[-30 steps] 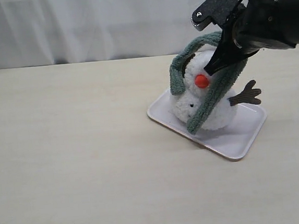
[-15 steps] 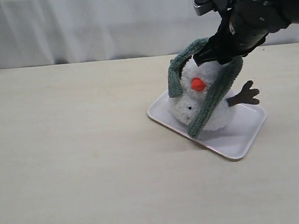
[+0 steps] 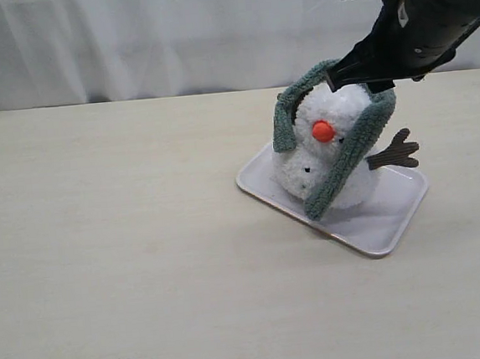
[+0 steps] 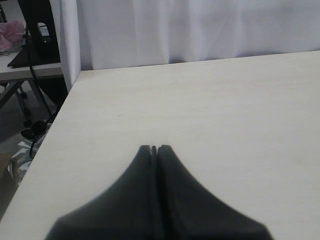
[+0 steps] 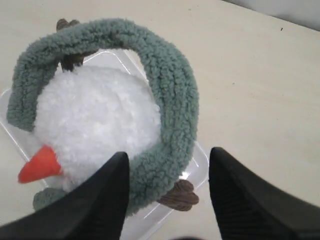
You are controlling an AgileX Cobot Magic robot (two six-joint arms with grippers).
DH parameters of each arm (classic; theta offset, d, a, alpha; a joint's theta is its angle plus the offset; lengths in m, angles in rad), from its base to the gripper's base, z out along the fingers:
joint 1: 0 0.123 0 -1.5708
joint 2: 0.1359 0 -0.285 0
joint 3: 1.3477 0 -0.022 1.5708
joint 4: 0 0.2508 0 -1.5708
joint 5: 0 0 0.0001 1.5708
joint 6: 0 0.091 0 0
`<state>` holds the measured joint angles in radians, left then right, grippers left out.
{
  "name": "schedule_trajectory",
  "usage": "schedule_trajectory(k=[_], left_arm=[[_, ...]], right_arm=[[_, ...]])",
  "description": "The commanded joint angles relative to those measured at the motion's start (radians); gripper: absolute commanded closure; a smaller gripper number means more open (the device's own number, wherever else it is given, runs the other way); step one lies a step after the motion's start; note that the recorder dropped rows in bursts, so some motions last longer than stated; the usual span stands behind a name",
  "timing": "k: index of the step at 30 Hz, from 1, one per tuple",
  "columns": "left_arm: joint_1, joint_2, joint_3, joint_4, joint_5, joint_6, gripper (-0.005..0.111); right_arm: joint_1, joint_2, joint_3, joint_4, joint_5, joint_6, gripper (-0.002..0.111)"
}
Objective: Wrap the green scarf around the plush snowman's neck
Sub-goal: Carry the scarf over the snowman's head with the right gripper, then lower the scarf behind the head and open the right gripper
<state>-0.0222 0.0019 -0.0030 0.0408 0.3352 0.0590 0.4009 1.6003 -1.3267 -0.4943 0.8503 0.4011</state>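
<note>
A small fluffy white plush snowman (image 3: 335,112) with an orange nose (image 3: 323,130) sits on a shallow white rectangular plastic tray (image 3: 387,230), which lies at about 3 o'clock from the middle of the pale wooden desk (image 3: 128,240). A long fuzzy grey-green fleece scarf (image 3: 352,157) is looped over the top and back of the snowman's head rather than in the neck crease. Its short end hangs at 9 o'clock of the head. Its long end runs down across the body toward 7 o'clock and stops just above the tray. A brown twig-shaped arm (image 3: 395,151) sticks out at 3 o'clock.

The right end effector (image 5: 169,156) hovers at 12 o'clock over the head. Its black fingers (image 5: 107,200) are about half open and pinch nothing, and the scarf's loop lies below them. The left end effector (image 4: 155,148) has its fingers pressed together, empty, above bare desk near the edge.
</note>
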Motion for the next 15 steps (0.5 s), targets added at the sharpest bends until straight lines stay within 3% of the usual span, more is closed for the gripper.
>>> schedule_trajectory(k=[1, 10, 15], left_arm=[[0.004, -0.002, 0.003, 0.0, -0.013, 0.004, 0.107], [0.004, -0.002, 0.003, 0.0, -0.013, 0.004, 0.107], [0.004, -0.002, 0.003, 0.0, -0.013, 0.004, 0.107]], right_arm=[[-0.02, -0.062, 0.087, 0.036, -0.036, 0.0, 0.061], [-0.16, -0.07, 0.247, 0.298, -0.359, -0.009, 0.062], [-0.19, -0.066, 0.252, 0.325, -0.418, -0.009, 0.074]])
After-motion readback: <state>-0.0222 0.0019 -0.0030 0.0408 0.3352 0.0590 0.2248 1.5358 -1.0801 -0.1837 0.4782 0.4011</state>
